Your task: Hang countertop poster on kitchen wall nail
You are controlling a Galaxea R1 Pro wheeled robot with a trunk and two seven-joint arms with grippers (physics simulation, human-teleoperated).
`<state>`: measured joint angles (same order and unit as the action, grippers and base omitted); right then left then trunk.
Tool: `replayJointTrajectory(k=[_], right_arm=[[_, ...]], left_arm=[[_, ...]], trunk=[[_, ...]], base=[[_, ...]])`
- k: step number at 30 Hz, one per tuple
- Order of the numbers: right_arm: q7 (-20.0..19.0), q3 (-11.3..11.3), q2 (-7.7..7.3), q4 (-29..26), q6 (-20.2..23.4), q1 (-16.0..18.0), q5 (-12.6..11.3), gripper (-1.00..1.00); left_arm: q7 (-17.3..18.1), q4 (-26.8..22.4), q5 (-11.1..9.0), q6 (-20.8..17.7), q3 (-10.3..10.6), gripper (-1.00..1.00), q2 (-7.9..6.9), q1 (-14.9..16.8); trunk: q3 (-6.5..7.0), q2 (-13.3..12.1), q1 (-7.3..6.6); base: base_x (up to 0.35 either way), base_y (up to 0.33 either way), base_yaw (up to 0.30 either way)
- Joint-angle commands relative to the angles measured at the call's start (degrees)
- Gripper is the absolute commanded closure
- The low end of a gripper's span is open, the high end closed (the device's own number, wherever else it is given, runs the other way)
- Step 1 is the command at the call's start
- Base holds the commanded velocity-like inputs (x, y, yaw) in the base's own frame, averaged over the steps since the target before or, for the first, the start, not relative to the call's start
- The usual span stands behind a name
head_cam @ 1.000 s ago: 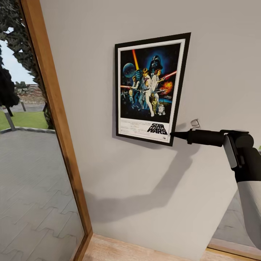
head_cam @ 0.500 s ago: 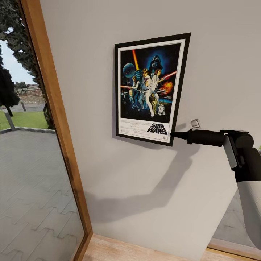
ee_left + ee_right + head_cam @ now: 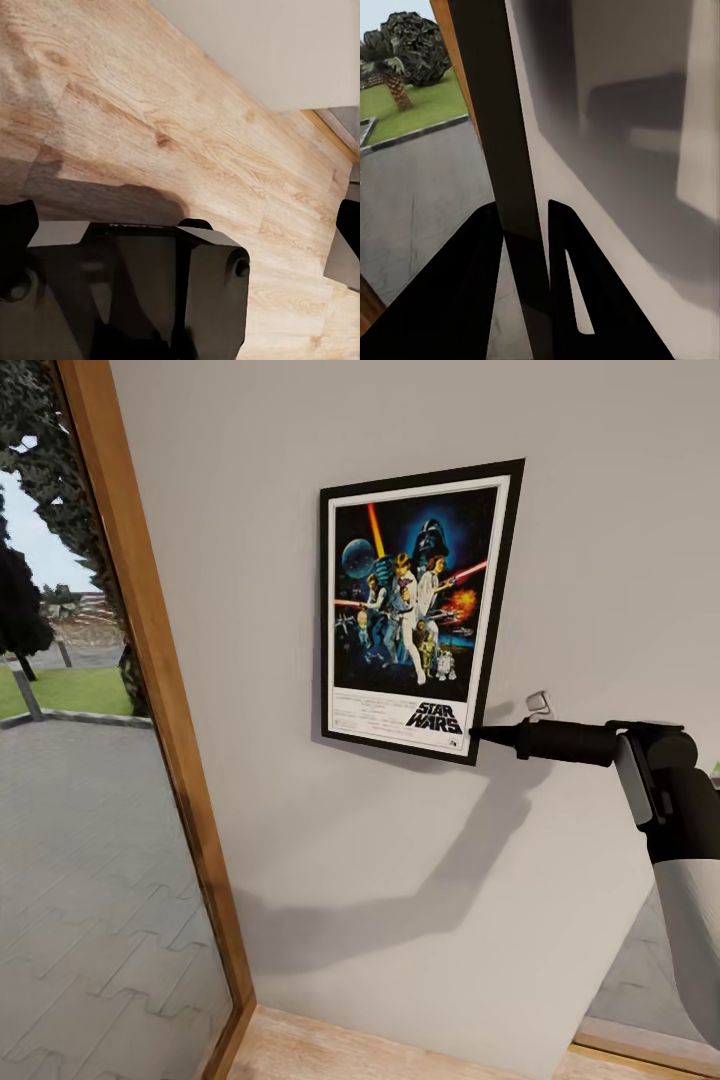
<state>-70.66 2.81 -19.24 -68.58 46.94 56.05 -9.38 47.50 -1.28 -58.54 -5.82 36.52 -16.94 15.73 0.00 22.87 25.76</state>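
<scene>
Now the right tool (image 3: 478, 733) pinches the poster's (image 3: 415, 605) lower corner.

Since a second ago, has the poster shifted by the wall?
Yes, slightly. Against the wooden window frame, the poster has edged away, its left side most, while the right gripper pinches its lower corner.

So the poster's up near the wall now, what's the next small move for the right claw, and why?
Probably open the right claw and draw it straight back. It grips the poster by the lower corner of its frame, and the poster sits upright, a little off the wall. Whether it is hooked on a nail cannot be seen, so release slowly and watch for slipping.
</scene>
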Motion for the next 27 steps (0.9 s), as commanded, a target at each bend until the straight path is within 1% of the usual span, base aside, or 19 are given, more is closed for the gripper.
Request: replayJointTrajectory(k=[1,4,5,8,24,27], right_arm=[[-0.12,0.01,-0.01,0.06,0.44,0.02,-0.29,1.0],[-0.15,0.01,-0.01,0.11,0.43,0.02,-0.29,1.0],[-0.01,0.33,-0.01,-0.07,0.16,0.02,-0.29,1.0],[-0.01,1.04,-0.01,-0.03,0.16,0.02,-0.29,1.0],[-0.01,1.04,-0.01,-0.03,0.16,0.02,-0.29,1.0],[-0.01,0.73,-0.01,-0.04,0.16,0.02,-0.29,1.0]], left_arm=[[0.17,-0.04,-0.61,-0.6,0.31,-1.0,-0.02,0.0],[0.14,-0.04,-0.61,-0.6,0.31,-1.0,-0.02,0.0],[0.4,-0.21,-0.78,-0.51,0.32,-1.0,0.31,-0.33],[0.4,-0.21,-0.78,-0.51,0.32,-1.0,0.4,-0.52],[0.4,-0.21,-0.78,-0.51,0.32,-1.0,0.4,-0.52],[0.38,-0.21,-0.78,-0.51,0.4,-1.0,0.36,-0.52]], trunk=[[-0.02,0.04,0.02],[-0.02,0.04,0.02],[-0.03,0.04,0.02],[-0.03,0.04,0.02],[-0.03,0.04,0.02],[-0.03,0.04,0.02]], base=[[0.0,0.0,0.0],[0.0,0.0,0.0],[0.0,0.0,0.0],[0.0,0.0,0.0],[0.0,0.0,0.0],[0.003,0.0,0.0]])
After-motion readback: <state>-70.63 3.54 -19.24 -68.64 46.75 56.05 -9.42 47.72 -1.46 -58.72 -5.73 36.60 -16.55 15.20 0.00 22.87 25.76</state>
